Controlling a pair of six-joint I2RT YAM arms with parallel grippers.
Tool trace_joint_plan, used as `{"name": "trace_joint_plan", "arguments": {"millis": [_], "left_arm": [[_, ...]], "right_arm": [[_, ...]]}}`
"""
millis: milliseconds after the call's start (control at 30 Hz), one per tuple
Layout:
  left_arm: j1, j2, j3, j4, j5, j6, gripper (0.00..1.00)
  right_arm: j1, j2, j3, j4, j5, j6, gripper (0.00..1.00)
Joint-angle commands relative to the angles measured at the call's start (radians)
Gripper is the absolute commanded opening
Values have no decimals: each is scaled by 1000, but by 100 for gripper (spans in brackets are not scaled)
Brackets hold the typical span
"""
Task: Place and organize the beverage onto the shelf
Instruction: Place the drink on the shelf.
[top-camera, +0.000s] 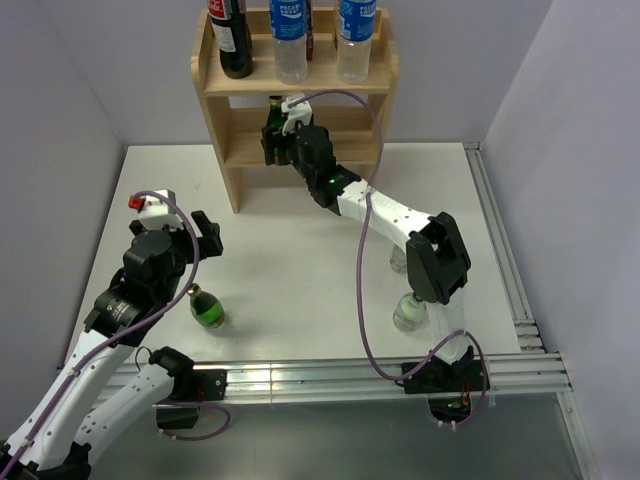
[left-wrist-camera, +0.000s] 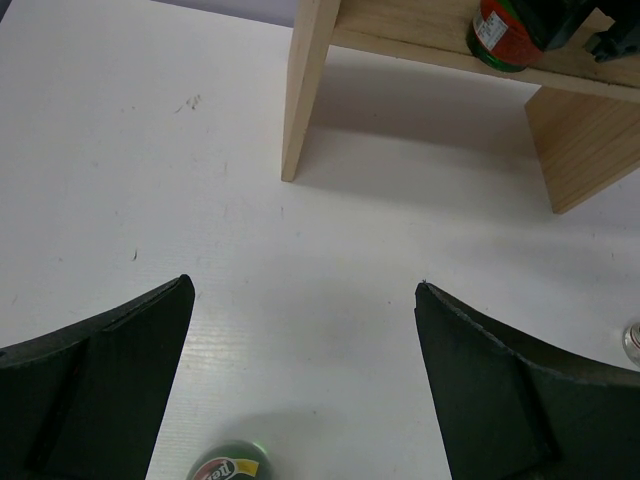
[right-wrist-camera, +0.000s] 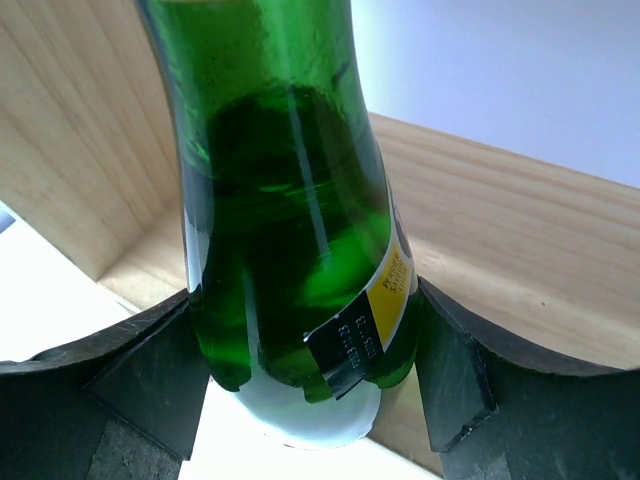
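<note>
At left, the left gripper (top-camera: 205, 235) hangs wide open and empty over the table (top-camera: 300, 250), with a small green bottle (top-camera: 208, 308) standing near it. At centre back, the shelf (top-camera: 236, 170) carries several bottles (top-camera: 290, 40) on top. The right gripper (top-camera: 275, 135) reaches under the top board, part-closed and pressed against both sides of a green glass bottle (right-wrist-camera: 290, 200). Letting go before the base sits flat could topple the bottle. A careless retreat could drag it out or jolt the bottles above.
</note>
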Motion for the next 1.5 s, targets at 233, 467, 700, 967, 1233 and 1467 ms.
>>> {"name": "trace_joint_plan", "arguments": {"millis": [233,467,700,967,1233,1467], "left_arm": [[5,-16,-3,49,38,14,98],[5,-14,-3,53,58,14,98],[5,-14,-4,54,78,16,98],[5,-11,-3,56,92,19,98],[6,-13,-3,56,98,20,98],[6,-11,-4,57,108,20,97]], "right_arm": [[17,108,90,180,12,51,0],[29,143,67,261,24,58,0],[40,177,33,356,54,60,0],[62,219,60,341,57,18,0],[74,266,112,319,52,-21,5],[79,317,142,352,66,-21,7]]}}
